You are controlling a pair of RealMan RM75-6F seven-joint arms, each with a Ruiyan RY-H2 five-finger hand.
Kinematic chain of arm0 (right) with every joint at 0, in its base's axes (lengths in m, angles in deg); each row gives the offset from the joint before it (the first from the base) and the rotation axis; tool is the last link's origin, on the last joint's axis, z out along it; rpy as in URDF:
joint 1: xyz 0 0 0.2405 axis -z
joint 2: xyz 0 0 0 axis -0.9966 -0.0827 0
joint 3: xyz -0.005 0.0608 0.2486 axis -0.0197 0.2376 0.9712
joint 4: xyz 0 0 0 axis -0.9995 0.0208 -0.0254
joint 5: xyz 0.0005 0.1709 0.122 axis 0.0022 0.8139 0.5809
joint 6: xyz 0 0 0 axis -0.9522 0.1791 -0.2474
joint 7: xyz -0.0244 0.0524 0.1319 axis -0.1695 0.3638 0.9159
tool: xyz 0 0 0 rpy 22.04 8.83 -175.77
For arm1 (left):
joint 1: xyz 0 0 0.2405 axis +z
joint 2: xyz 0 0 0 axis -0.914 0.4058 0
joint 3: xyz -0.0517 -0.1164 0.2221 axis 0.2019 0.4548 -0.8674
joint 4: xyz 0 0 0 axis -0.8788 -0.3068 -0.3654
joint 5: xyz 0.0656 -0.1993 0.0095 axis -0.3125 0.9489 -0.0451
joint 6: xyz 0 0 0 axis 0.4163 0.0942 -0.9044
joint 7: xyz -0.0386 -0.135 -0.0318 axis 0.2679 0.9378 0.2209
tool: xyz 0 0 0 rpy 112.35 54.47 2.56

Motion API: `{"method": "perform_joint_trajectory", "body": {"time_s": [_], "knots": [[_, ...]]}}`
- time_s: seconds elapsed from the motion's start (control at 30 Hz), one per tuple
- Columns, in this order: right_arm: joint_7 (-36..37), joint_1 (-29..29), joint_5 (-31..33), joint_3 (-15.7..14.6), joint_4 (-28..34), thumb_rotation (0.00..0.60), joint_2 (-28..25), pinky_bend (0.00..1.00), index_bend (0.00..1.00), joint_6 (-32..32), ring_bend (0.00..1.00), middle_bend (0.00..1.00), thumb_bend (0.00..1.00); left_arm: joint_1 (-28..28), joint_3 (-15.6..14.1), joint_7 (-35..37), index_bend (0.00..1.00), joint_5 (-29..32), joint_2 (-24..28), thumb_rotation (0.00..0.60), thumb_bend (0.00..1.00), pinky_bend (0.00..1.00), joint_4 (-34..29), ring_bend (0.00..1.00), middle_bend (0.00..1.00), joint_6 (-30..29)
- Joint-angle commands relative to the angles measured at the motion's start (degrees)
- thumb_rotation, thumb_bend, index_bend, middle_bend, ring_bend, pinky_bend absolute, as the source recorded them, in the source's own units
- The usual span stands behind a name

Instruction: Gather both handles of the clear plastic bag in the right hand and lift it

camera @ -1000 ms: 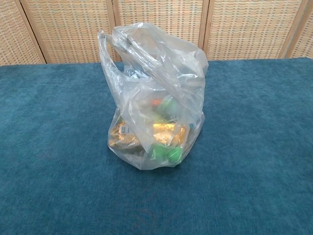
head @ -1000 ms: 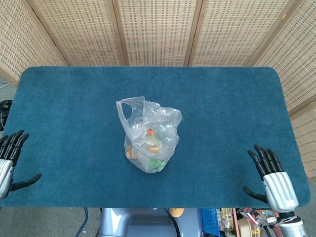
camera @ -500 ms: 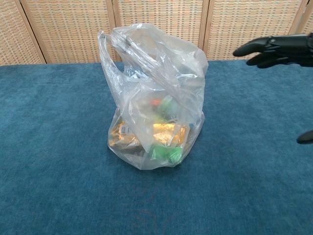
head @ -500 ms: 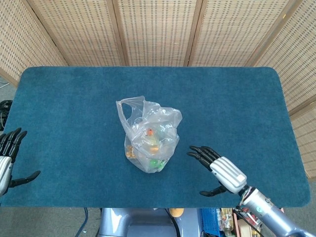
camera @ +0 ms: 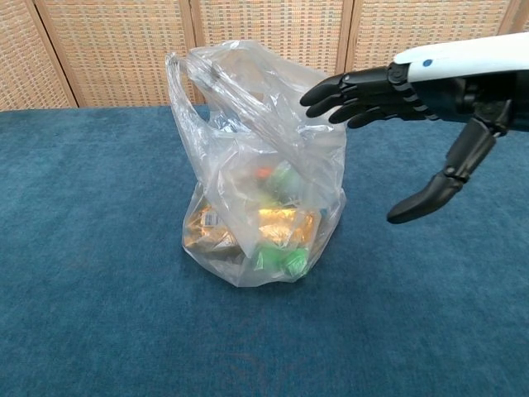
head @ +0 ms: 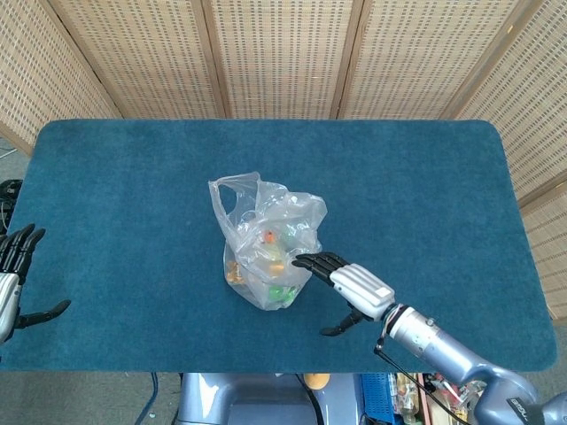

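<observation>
Clear plastic bag with two loop handles, holding green, orange and yellow items: upright near the middle of the teal-carpeted table, one handle standing up at its far left. Right hand: empty, fingers spread and extended toward the bag's upper right side, thumb hanging apart below; contact cannot be told. Left hand: empty, fingers apart, at the table's left near edge.

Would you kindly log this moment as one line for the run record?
phase: reach | right hand: open, fingertips at top of clear plastic bag, no grip | handles: not gathered | left hand: open, at table edge | bag: on table
</observation>
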Motion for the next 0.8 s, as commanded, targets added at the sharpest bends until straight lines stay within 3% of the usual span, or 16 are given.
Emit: {"method": "perform_joint_trajectory", "body": {"time_s": [0.03,0.53,0.8], "knots": [[-1.7,-3.8,5.8,2.1,0.6,0.6,2.0,0.0,0.05,3.8,0.0,0.08,0.0,-0.1,0.2,0.4,0.0,0.4,0.1,0.6,0.14,0.0,0.1,0.0,0.0,0.2],[-3.6,-13.7,21.8,6.7,1.2,0.6,7.2,0.0,0.1,10.3,0.0,0.12,0.0,-0.7,1.0,2.8,0.0,2.7,1.1,0.6,0.14,0.0,0.4,0.0,0.0,1.4],[-5.5,-17.8,28.7,6.8,-2.9,0.6,10.3,0.0,0.1,10.3,0.0,0.12,0.0,-1.0,1.1,3.9,0.0,3.2,1.5,0.6,0.14,0.0,0.7,0.0,0.0,2.1]]}}
